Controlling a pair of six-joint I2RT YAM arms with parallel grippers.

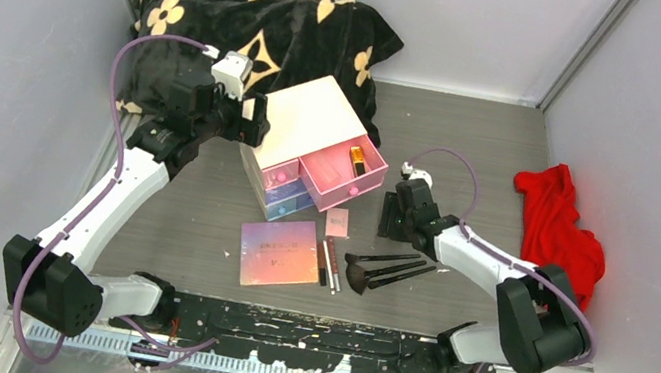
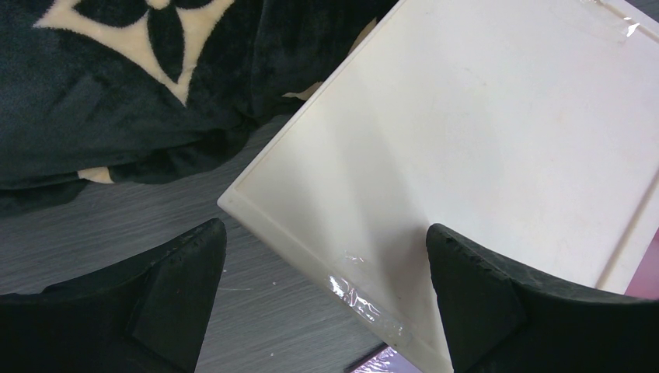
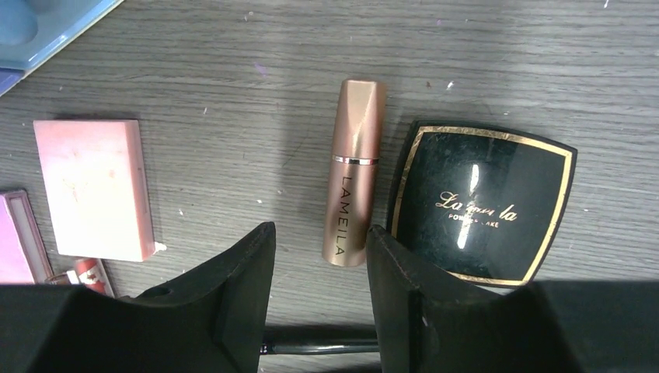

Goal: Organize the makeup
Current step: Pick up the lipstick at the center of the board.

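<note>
The right claw (image 3: 319, 242), half apart and empty, hangs just over the near end of the shiny rose-gold tube (image 3: 355, 179). It looks light, hard and slippery, and may roll, so pinch its middle.

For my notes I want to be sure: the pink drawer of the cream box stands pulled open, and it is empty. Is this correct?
Not quite. The pink drawer of the cream box does stand pulled open, but it is not empty: a gold tube lies inside it. The top external view shows this.
</note>
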